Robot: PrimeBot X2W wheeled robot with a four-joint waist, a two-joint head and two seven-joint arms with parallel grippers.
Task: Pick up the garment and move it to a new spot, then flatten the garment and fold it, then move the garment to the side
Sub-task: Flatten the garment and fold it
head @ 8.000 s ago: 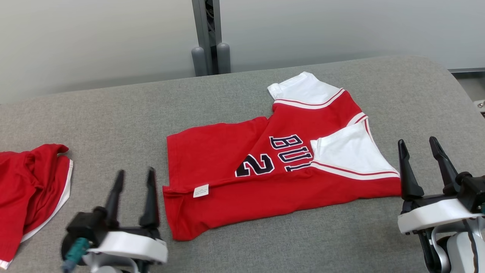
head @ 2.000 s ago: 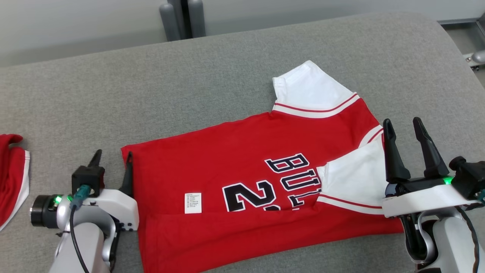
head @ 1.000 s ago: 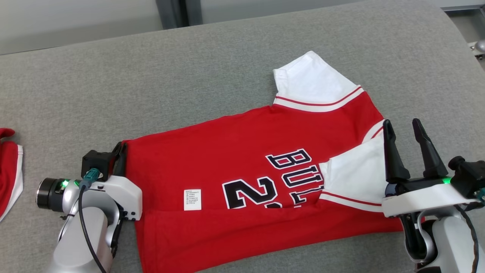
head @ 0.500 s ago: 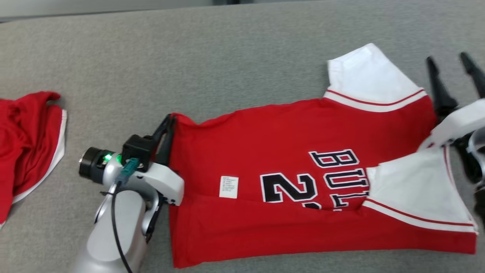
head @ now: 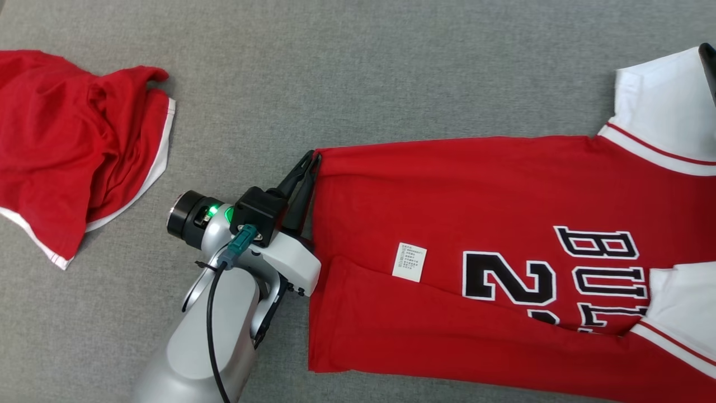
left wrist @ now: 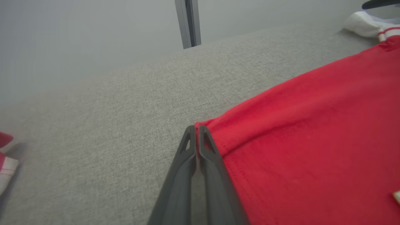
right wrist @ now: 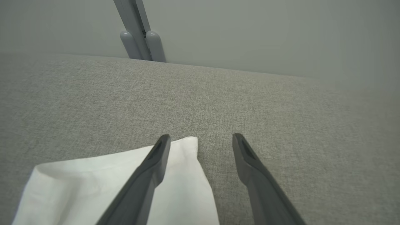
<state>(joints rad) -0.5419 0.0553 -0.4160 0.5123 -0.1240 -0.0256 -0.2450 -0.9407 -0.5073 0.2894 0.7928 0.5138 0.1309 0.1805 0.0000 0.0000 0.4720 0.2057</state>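
Jersey fabric, so the garment (head: pixel 447 190) is going to be light, floppy and zero help holding its own shape. Lift one corner and the rest just drags and bunches on the grey padded surface (head: pixel 391 67), which looks grippy enough to tug back. I'd say the best places to grab are the stitched edges and corners, like the hem corners or sleeve cuffs, not the middle of the cloth. The left gripper (head: pixel 309 168) is doing exactly that: its fingers are pressed together on the upper hem corner near mid-frame in the head view, and it looks like a pinch on the cloth. The right gripper (right wrist: pixel 201 137) is spread wide and holding nothing, with one finger over the tip of the white sleeve (right wrist: pixel 109 181) and the other over bare surface. The shirt fills the centre and right of the head view and runs off the right edge. Its long axis goes left to right, hem on the left, sleeves and shoulders on the right. The lower strip looks folded over, and the white label (head: pixel 409 261) shows. Another red garment (head: pixel 72 145) sits crumpled in the upper left, well apart.
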